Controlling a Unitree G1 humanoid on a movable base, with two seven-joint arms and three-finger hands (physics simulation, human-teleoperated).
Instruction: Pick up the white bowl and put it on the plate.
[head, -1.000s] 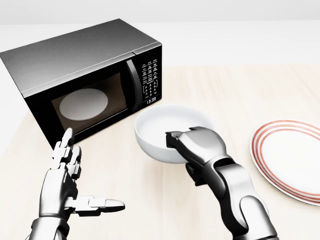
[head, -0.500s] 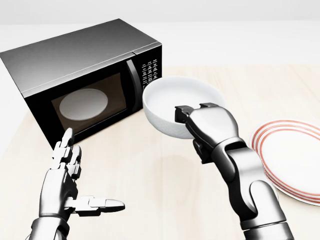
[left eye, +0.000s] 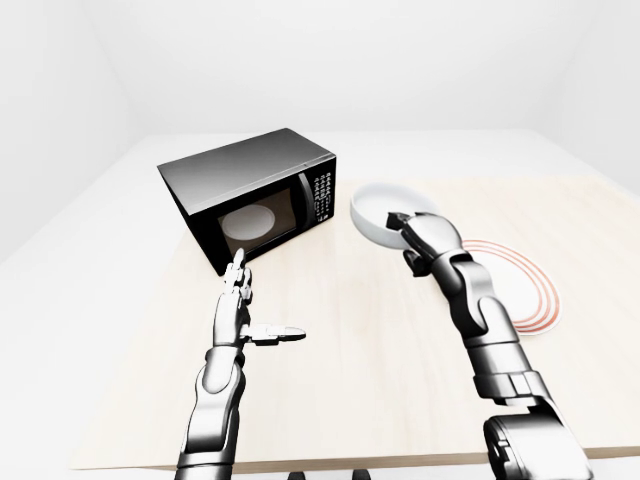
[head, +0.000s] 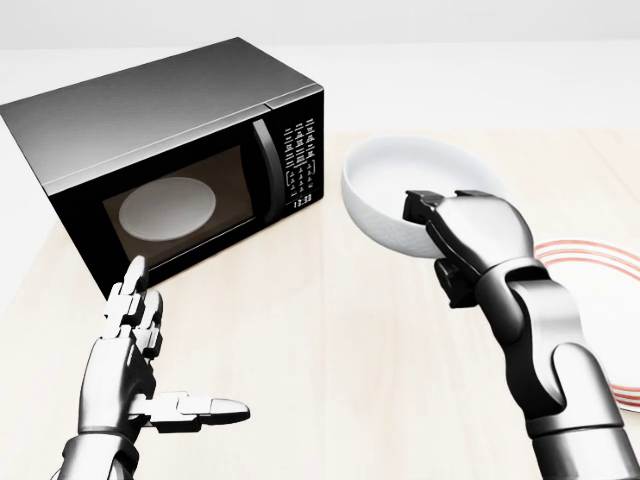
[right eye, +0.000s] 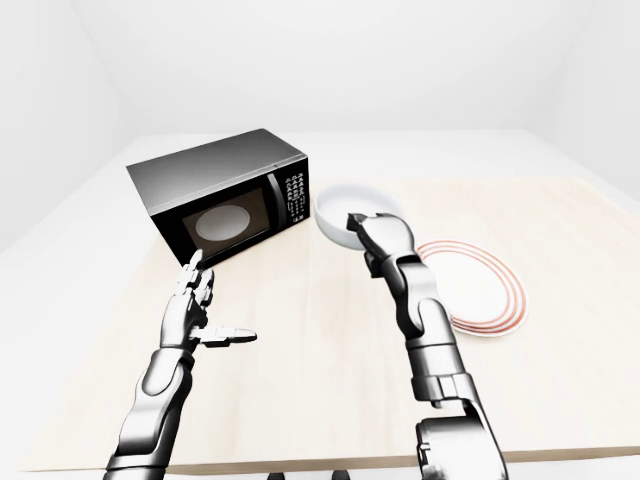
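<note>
My right hand (head: 436, 216) is shut on the near rim of the white bowl (head: 400, 185) and holds it in the air, tilted toward me, just right of the microwave. The plate (right eye: 480, 290), white with red rings, lies on the table to the right of the bowl; in the head view its left edge (head: 600, 252) is hidden behind my right hand and forearm. My left hand (head: 165, 375) hovers low at the left, fingers spread and thumb out, holding nothing.
A black microwave (head: 160, 165) with its door closed stands on the wooden table (head: 300, 330) at the upper left, close to the lifted bowl. White walls surround the table.
My right hand has carried the bowl up off the table and to the right, toward the plate. The left hand has stayed still.
</note>
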